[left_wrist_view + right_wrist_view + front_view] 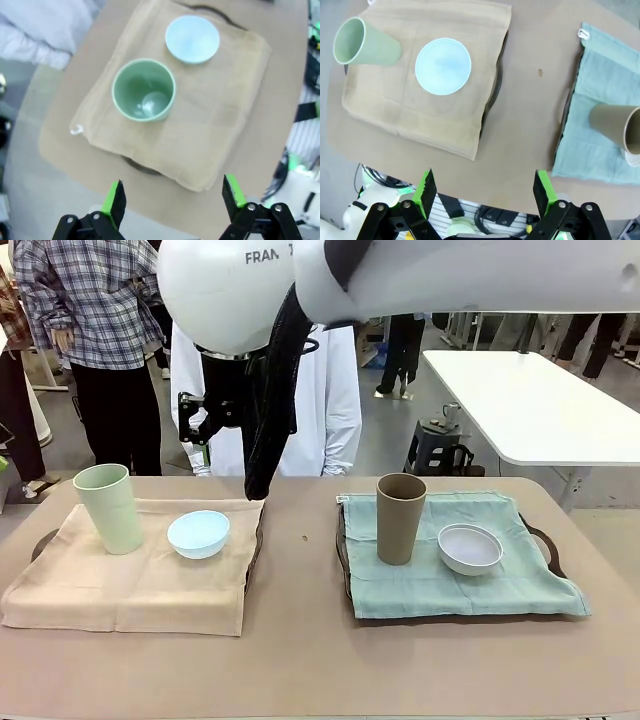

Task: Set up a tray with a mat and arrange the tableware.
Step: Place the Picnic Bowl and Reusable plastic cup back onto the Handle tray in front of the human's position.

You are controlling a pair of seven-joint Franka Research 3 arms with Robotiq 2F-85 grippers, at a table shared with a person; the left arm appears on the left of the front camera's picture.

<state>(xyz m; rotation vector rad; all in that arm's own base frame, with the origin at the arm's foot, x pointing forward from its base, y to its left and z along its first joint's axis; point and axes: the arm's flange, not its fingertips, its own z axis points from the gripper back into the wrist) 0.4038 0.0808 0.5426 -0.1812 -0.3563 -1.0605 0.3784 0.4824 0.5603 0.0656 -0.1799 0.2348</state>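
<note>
— Which step was in hand?

— Judging by the layout, the last: the pale green tumbler [108,507] and light blue bowl [198,533] stood on the beige cloth mat [130,585], the bowl at its 3 o'clock; the brown tumbler [400,517] and white bowl [470,547] sat on the green mat [455,585].

— And the grippers?

— The left gripper [172,197] and right gripper [482,192] hung wide open, empty. The next move probably called only for retreat.

— Textures?

— Smooth matte plastic on soft woven cloth.

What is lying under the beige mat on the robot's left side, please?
A dark tray lies under the beige mat; just its handle and right rim peek out. The mat covers the rest. The pale green tumbler and light blue bowl stand on top.
</note>
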